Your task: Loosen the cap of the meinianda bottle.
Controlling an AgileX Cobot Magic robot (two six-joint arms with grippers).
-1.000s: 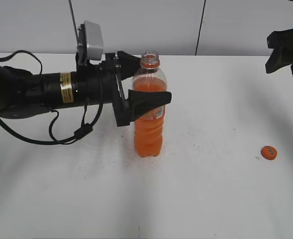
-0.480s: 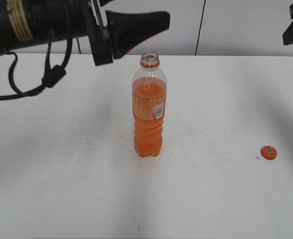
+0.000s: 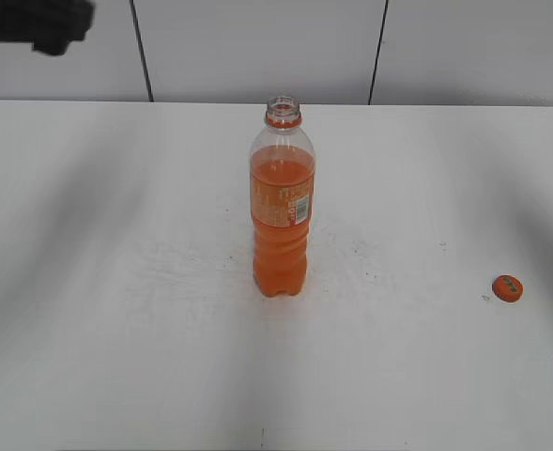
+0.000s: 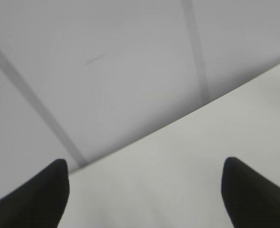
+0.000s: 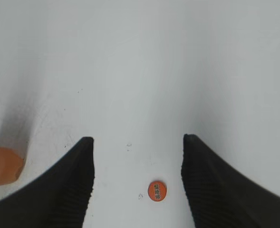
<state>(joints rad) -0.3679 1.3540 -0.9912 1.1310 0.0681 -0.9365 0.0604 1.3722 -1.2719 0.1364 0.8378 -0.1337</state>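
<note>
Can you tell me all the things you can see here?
bottle: one, clear with orange drink, standing upright mid-table, mouth uncapped.
cap: one, orange, lying flat on the table, far to the right of the bottle.
table: one, white, with small dark specks around the bottle.
wall: pale grey panels with dark seams, behind the table.
left end effector: one, black, open, empty, raised and facing the wall.
right end effector: one, black, open, empty, above the cap.
</note>
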